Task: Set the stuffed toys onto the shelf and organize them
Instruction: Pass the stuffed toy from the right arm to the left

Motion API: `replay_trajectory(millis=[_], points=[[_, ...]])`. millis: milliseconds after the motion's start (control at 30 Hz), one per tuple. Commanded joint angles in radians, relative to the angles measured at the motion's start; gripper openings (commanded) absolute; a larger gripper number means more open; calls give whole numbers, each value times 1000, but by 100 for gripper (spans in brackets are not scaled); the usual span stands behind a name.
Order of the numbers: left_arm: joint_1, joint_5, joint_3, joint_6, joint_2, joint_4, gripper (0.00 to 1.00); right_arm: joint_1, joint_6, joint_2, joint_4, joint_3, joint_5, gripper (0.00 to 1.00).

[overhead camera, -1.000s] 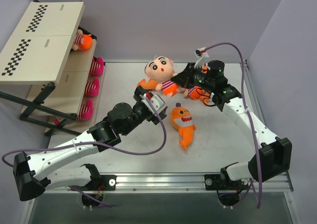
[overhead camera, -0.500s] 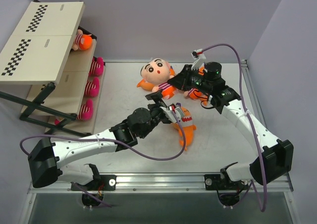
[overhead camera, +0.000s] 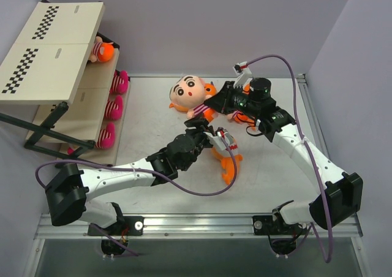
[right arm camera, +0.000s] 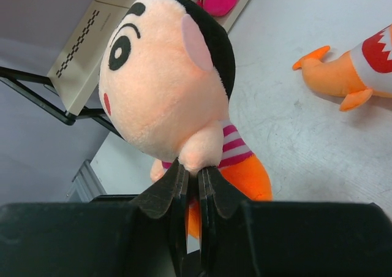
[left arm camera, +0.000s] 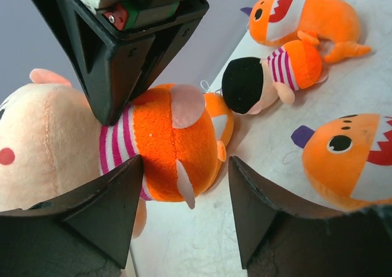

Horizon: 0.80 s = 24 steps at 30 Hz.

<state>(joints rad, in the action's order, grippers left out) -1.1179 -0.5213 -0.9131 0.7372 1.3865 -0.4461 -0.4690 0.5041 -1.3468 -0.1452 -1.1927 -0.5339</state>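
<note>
**Two arms meet at a big plush doll (overhead camera: 188, 91) over the table (overhead camera: 153, 99), well apart from the shelf (overhead camera: 52, 44) on its open side.**

The right fingers (right arm camera: 166, 192) are pinched almost shut on one small peach limb below the head. The left fingers (left arm camera: 263, 216) stand wide apart and empty, with the doll's orange body just ahead of the gap and touching neither. Light and soft, the toy will likely sag from so thin a hold. The stuffed torso under the striped shirt looks the firmer place to squeeze. Whether it rests on the table or hangs clear cannot be told.
</note>
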Motion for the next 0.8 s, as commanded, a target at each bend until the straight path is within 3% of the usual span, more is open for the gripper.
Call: replay_trajectory(millis=[0,133,300,467,767], points=[[-3,-60,-32,27,16,-75,65,-19,33,38,-65,-45,-29,0],[-2,-78,-29,30,22,-92,64,-25,57,44,-80,-45,-47,0],[-3,-129,-23,30,22,-128,74,-30,89,41,-93,-44,-63,0],[-3,-158,-6,40,22,-167,73,-30,123,38,-108,-38,-78,0],[3,-161,17,62,-3,-195,20,-31,148,32,-137,-19,-103,0]])
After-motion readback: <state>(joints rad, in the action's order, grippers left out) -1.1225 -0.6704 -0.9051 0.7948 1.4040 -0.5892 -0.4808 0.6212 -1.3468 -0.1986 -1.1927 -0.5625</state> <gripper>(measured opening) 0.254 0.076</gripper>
